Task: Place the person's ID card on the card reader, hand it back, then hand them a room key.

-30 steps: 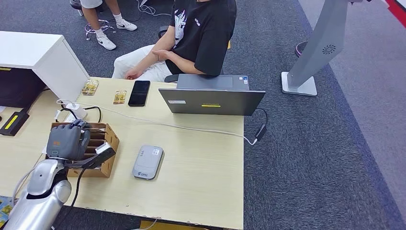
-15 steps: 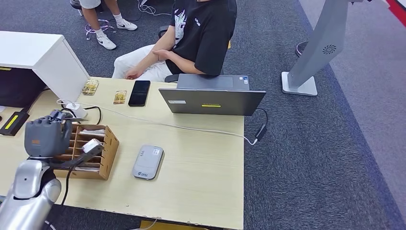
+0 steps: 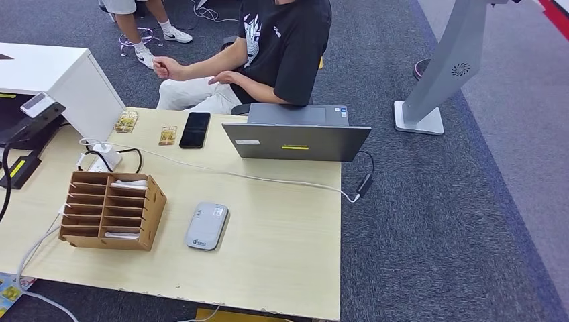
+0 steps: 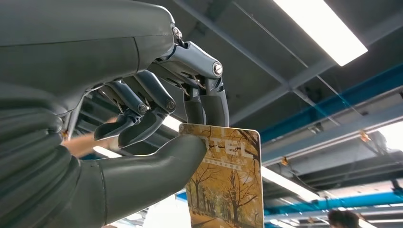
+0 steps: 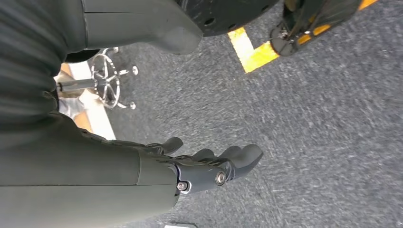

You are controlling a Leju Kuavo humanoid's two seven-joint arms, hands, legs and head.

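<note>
Left hand: raised toward the ceiling lights, thumb and fingers pinching the top edge of a room key, a card printed with yellow autumn trees and partial lettering. Right hand: hanging above grey carpet, fingers loosely extended and apart, grasping nothing. Table, light wood: card reader, a grey rounded unit, lying flat near the front middle; cardboard slotted organizer just to its left, white cards in some slots; open grey laptop at the far edge; black phone and two small yellow-printed cards lying beside it at the far left; a white cable running across the top. Person in a black T-shirt seated behind the table, one arm stretched out to the side.
</note>
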